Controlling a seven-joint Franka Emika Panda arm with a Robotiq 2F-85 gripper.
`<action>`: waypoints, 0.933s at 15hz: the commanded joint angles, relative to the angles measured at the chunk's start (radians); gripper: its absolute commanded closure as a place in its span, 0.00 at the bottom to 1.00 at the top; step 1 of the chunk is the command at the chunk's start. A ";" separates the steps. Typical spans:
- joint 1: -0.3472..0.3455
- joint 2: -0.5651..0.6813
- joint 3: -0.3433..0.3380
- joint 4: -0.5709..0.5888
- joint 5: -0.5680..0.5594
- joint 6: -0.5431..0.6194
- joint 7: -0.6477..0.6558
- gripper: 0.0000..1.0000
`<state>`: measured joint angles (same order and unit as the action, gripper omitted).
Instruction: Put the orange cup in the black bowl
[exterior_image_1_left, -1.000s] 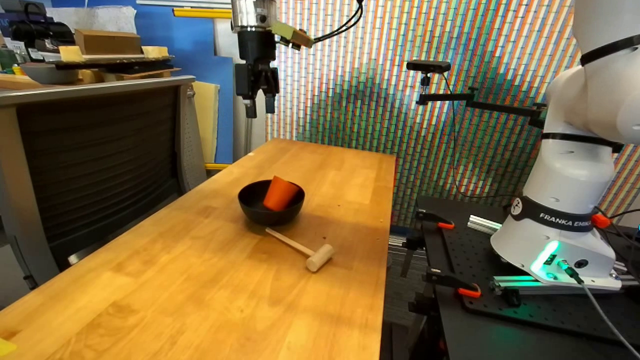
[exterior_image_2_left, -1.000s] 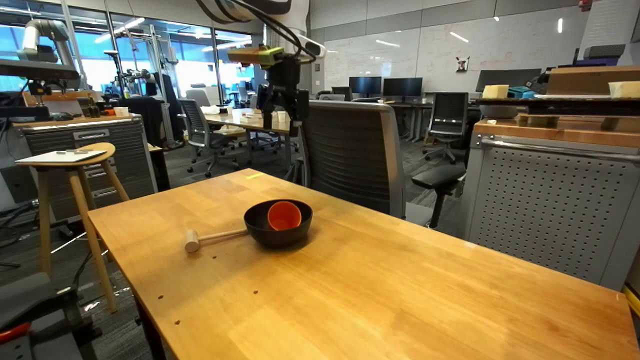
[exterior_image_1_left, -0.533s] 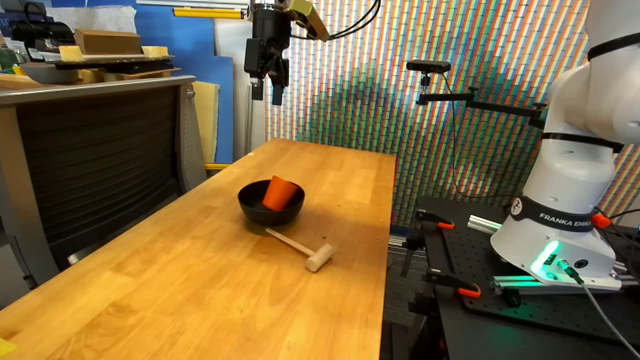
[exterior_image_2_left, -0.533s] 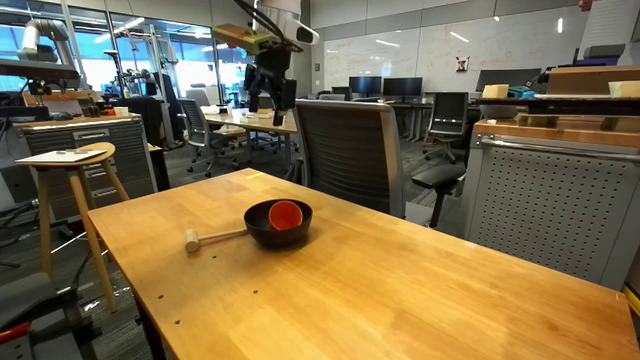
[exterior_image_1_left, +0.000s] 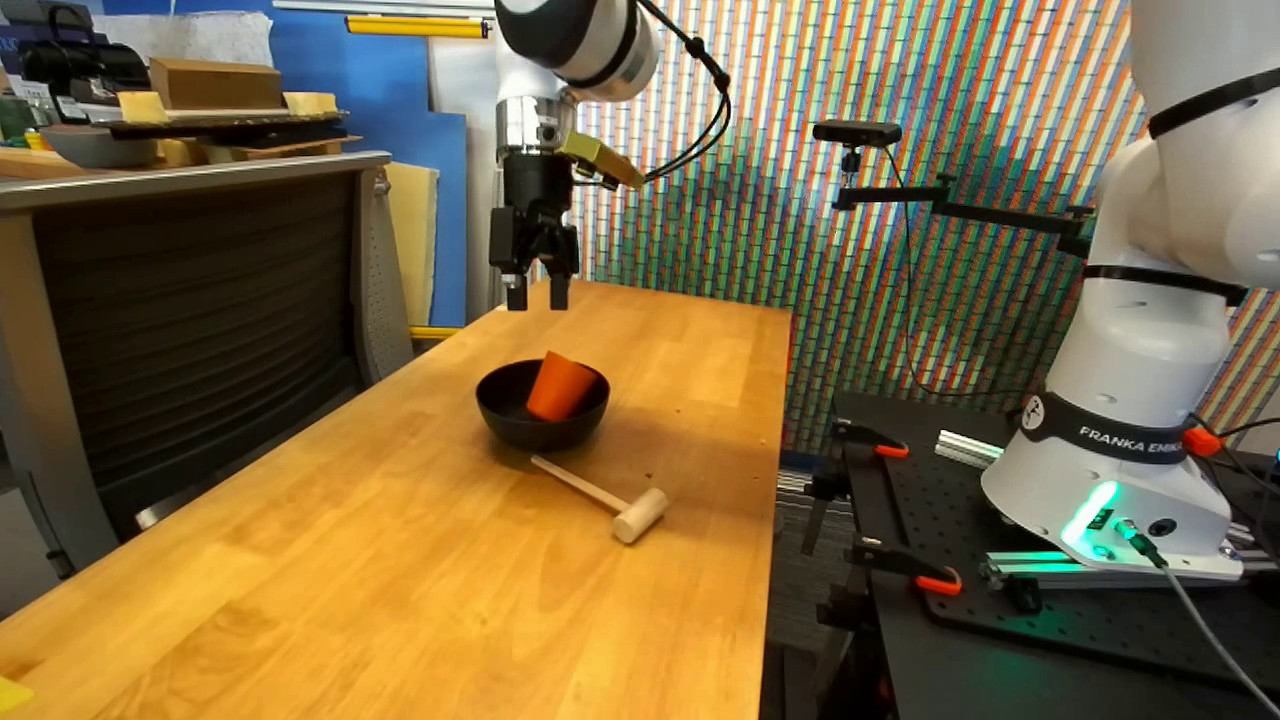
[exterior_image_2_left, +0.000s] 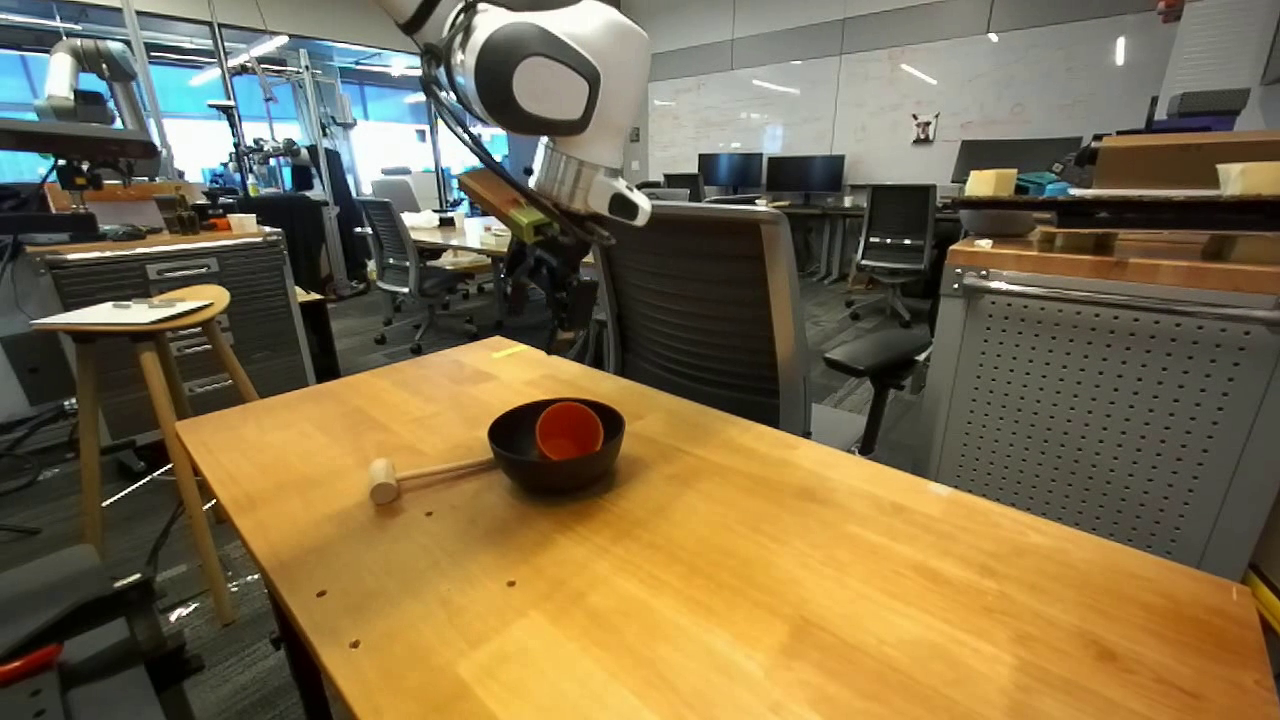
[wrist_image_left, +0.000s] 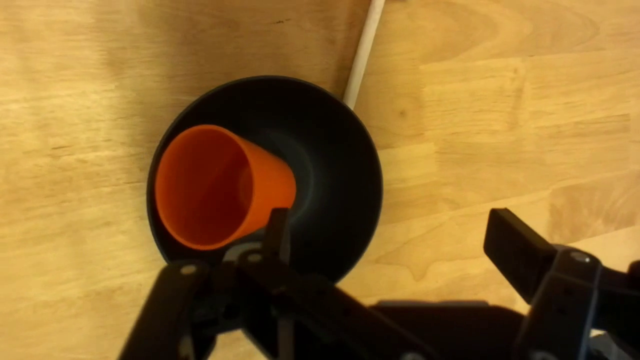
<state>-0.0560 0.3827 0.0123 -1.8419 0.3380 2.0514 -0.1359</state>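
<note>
The orange cup (exterior_image_1_left: 560, 388) lies tilted inside the black bowl (exterior_image_1_left: 520, 428) on the table. Both also show in an exterior view, with the cup's mouth (exterior_image_2_left: 570, 432) facing that camera and the bowl (exterior_image_2_left: 555, 480) around it. In the wrist view the cup (wrist_image_left: 270, 182) leans on the bowl's side wall, its base near the middle of the bowl (wrist_image_left: 335, 200). My gripper (exterior_image_1_left: 538, 300) is open and empty, above the tabletop and apart from cup and bowl. In the wrist view its fingers (wrist_image_left: 390, 217) are wide apart, one overlapping cup and bowl, the other over bare wood.
A pale wooden mallet (exterior_image_1_left: 640, 515) lies on the wooden table (exterior_image_1_left: 400, 580), its handle end close to the bowl. A dark chair (exterior_image_2_left: 700, 310) stands at the table's edge. The robot's base (exterior_image_1_left: 1110, 500) stands on a separate black table.
My open gripper first rose slightly, then came down to a lower height over the table. The cup, bowl and mallet stay in place.
</note>
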 joint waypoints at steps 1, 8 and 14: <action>-0.010 0.085 -0.005 0.042 -0.018 0.012 0.030 0.00; -0.021 0.170 0.003 0.073 -0.014 0.008 0.034 0.00; -0.006 0.187 0.032 0.097 -0.013 0.005 0.028 0.00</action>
<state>-0.0653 0.5546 0.0263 -1.7822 0.3331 2.0712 -0.1199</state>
